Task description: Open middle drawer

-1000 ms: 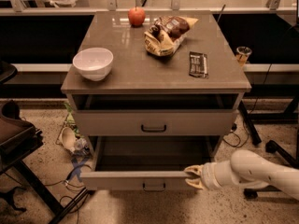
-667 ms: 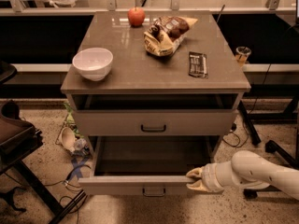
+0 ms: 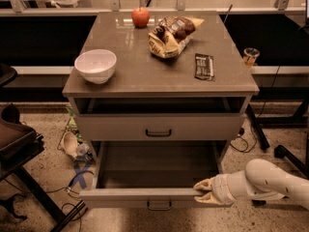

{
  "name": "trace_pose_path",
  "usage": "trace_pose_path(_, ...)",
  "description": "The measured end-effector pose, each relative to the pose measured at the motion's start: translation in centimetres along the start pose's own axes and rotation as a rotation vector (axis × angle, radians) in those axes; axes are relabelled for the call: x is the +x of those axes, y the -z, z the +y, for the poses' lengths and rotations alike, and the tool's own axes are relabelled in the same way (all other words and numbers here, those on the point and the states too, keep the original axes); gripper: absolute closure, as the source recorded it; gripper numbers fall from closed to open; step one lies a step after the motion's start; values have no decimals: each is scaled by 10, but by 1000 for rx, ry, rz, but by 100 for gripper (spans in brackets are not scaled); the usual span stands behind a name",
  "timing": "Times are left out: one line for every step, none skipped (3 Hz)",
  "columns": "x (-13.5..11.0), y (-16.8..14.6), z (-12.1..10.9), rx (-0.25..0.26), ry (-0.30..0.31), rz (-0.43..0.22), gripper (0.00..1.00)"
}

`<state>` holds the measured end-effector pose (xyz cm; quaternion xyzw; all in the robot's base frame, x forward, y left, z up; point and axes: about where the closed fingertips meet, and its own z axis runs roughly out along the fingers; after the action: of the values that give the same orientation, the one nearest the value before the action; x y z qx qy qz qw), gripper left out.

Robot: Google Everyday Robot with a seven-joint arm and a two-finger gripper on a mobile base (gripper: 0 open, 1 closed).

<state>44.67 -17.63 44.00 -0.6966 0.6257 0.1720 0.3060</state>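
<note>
The middle drawer [image 3: 145, 196] is pulled well out of the grey-beige cabinet [image 3: 72, 88]. Its shallow grey inside is bare and its black bar handle [image 3: 159, 206] is at the centre of the front. My gripper [image 3: 202, 192] is at the right end of that front panel, with the fingers [image 3: 204, 183] closed over its top rim. The white arm [image 3: 270, 181] comes in from the lower right. The drawer above it [image 3: 120, 127] has a like handle [image 3: 158, 133] and a dark gap over it.
On the cabinet top are a white bowl [image 3: 95, 65], a red apple [image 3: 141, 17], a snack bag [image 3: 171, 35] and a dark bar wrapper [image 3: 204, 66]. A black chair [image 3: 17, 139] stands at left. Cables and clutter [image 3: 72, 146] lie on the floor; black stand legs [image 3: 289, 153] are at right.
The middle drawer has slid further out towards the camera, and my gripper has moved with its front panel, down in the view.
</note>
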Motion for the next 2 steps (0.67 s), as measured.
trace_pose_path(-14, -2, 7, -52, 71, -63, 100)
trace_pose_path(-27, -4, 12, -96, 141, -123, 100)
